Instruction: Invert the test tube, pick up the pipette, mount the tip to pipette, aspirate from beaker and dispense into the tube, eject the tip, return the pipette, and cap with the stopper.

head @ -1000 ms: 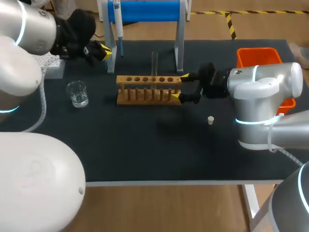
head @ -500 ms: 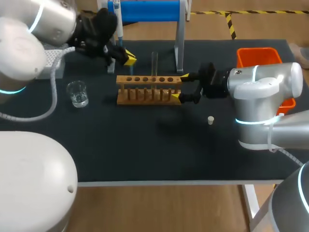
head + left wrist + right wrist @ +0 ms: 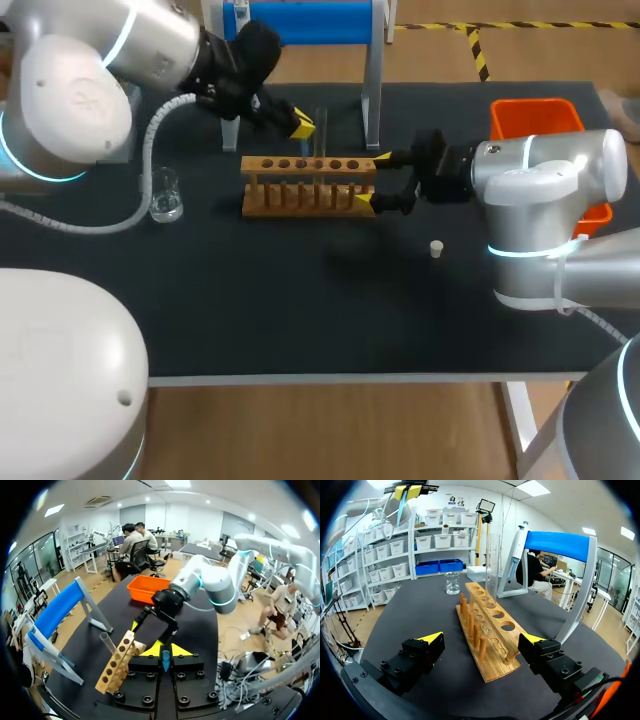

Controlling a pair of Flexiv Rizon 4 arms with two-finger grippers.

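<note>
The table (image 3: 300,300) has a black top. A wooden rack (image 3: 308,185) with a row of holes sits near the middle, a bit toward the far edge. A glass beaker (image 3: 165,195) stands near the left edge. A small white stopper (image 3: 436,248) lies to the right of the rack, apart from it. A blue stand (image 3: 310,20) is at the far edge. An orange bin (image 3: 535,118) sits in the far right corner.
</note>
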